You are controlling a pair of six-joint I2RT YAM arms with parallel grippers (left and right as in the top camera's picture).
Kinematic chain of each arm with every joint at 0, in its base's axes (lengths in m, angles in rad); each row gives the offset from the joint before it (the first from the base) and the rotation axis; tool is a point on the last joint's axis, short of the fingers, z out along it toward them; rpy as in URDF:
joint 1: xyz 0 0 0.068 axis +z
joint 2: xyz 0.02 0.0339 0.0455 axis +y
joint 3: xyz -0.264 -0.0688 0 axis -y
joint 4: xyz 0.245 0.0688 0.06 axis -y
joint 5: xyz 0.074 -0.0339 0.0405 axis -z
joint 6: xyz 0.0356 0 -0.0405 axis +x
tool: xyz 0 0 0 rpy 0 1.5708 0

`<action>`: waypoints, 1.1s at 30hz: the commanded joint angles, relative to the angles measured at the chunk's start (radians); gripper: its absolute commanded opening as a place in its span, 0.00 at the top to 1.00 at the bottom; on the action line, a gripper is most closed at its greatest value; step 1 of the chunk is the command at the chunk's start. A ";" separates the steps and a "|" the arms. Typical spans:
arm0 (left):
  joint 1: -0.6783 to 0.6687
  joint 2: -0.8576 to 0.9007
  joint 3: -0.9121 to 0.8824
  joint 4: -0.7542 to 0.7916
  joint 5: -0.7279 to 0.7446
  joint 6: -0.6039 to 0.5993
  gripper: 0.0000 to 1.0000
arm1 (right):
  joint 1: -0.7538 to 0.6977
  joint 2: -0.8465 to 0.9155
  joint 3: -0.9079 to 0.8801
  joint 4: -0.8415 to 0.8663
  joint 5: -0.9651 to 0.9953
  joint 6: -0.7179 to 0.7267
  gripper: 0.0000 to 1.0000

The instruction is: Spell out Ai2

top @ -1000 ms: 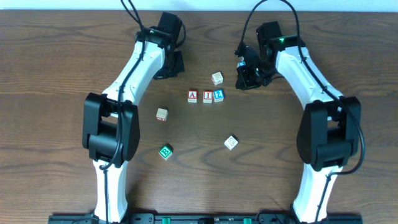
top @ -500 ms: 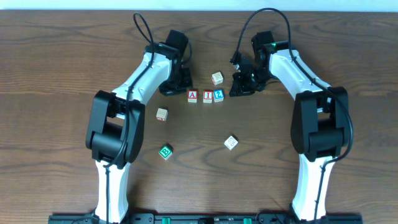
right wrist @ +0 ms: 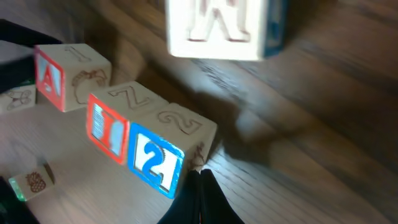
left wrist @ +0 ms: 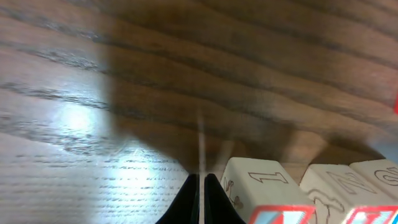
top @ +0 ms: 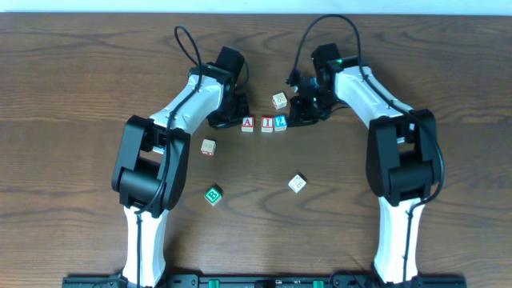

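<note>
Three letter blocks stand in a row on the table: a red A block (top: 248, 123), a red I block (top: 266, 123) and a blue 2 block (top: 281, 122). My left gripper (top: 230, 120) is shut and empty, its tips (left wrist: 201, 186) just left of the A block (left wrist: 261, 193). My right gripper (top: 296, 118) is shut and empty, its tips (right wrist: 202, 186) against the right side of the 2 block (right wrist: 155, 162), beside the I block (right wrist: 107, 134) and A block (right wrist: 53, 78).
A loose pale block (top: 279, 100) lies just behind the row, large in the right wrist view (right wrist: 224, 28). Other loose blocks: a tan one (top: 208, 147), a green one (top: 213, 195), a white one (top: 298, 183).
Both arms have come down and inward toward the row. The left gripper now sits beside the A block, the right gripper beside the 2 block. The blocks stay in place.
</note>
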 commanded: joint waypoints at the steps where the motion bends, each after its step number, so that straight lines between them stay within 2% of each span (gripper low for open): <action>1: -0.003 -0.014 -0.022 0.006 0.028 -0.015 0.94 | 0.019 0.010 -0.006 0.008 -0.013 0.031 0.99; 20: -0.029 -0.014 -0.022 0.045 0.060 -0.010 0.94 | 0.022 0.010 -0.006 0.014 0.002 0.046 0.98; 33: -0.029 -0.014 -0.022 0.044 0.056 0.084 0.94 | 0.050 0.010 -0.006 0.018 0.002 0.045 0.98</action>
